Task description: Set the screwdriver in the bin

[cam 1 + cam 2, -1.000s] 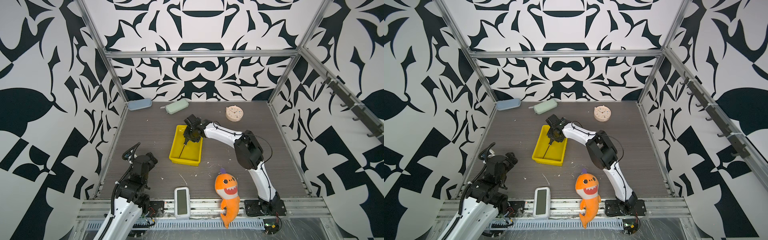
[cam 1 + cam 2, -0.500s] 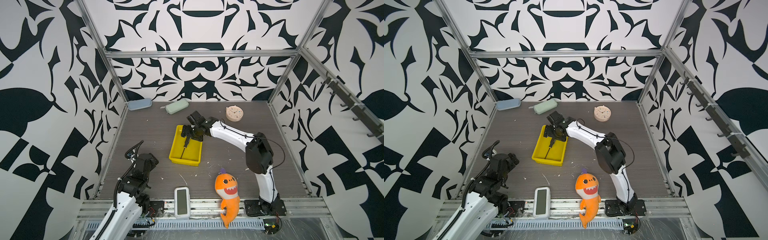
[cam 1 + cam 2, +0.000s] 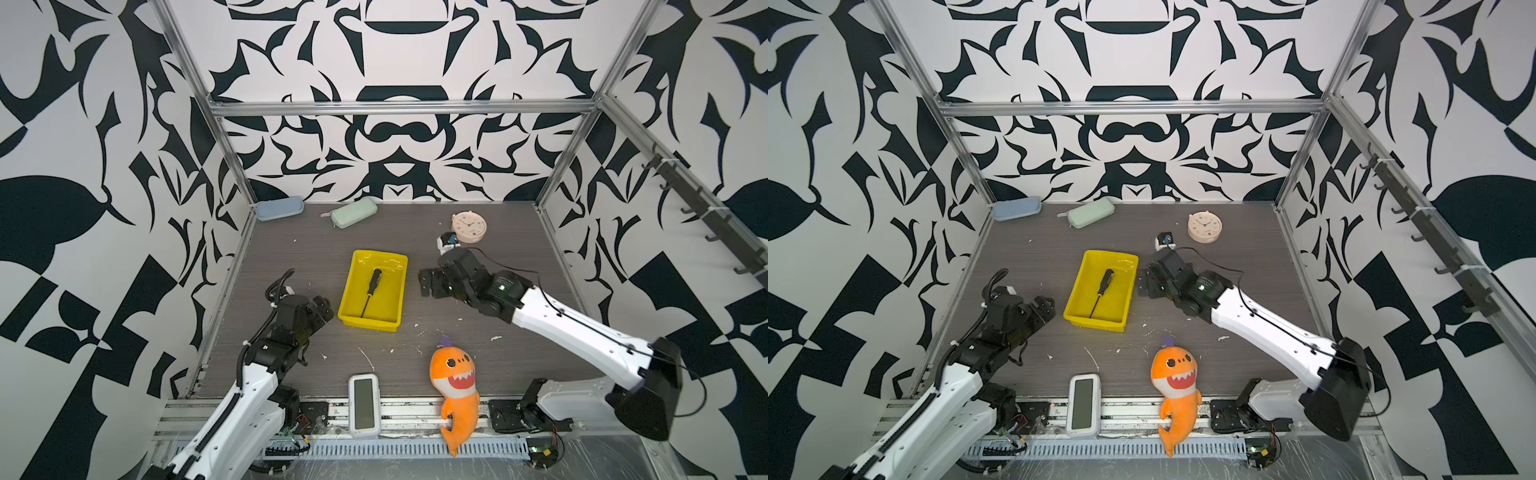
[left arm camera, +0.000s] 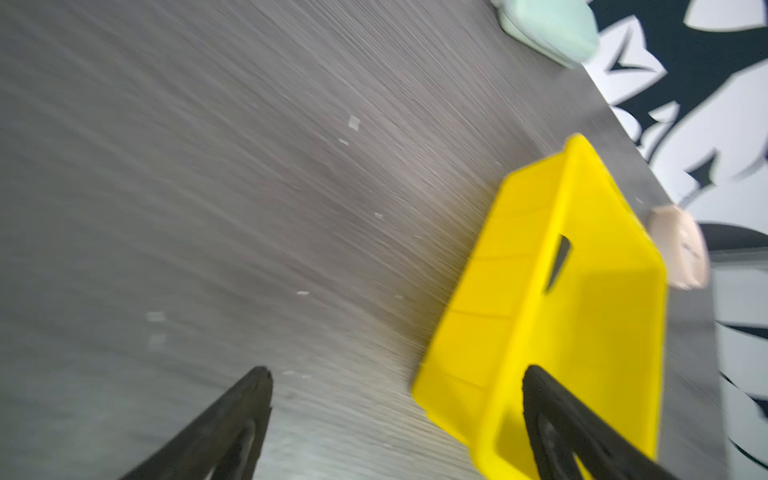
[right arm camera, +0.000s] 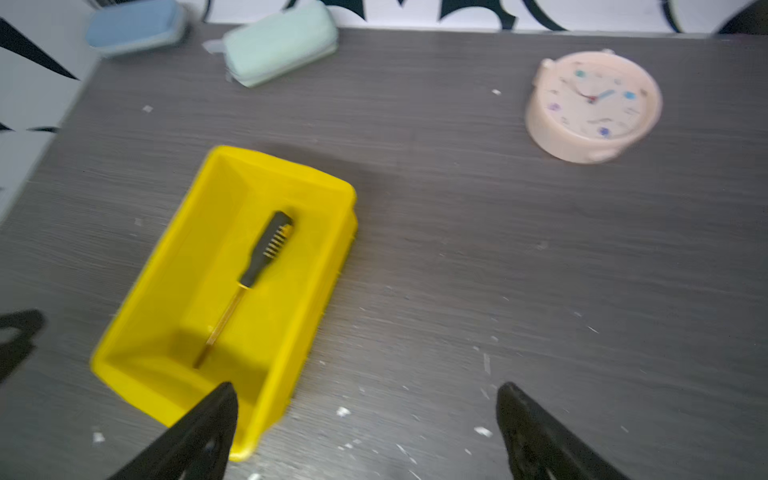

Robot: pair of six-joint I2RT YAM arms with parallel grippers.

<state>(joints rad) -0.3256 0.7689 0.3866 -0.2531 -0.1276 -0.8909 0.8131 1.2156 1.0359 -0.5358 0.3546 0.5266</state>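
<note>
Screwdriver lies in the bin, both arms empty.
Left fingers [image 4: 232, 424] spread open near the yellow bin's [image 3: 369, 325] front corner; the screwdriver [image 3: 369, 294] lies flat inside it on the tabletop [image 3: 316, 249]; right fingers [image 5: 199, 432] gape open beside the bin, apart from it.

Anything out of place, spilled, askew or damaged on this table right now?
Small white scraps litter the table, mostly toward the front. The orange shark plush hangs past the table's front edge. The screwdriver lies flat inside the bin. Nothing looks damaged.
</note>
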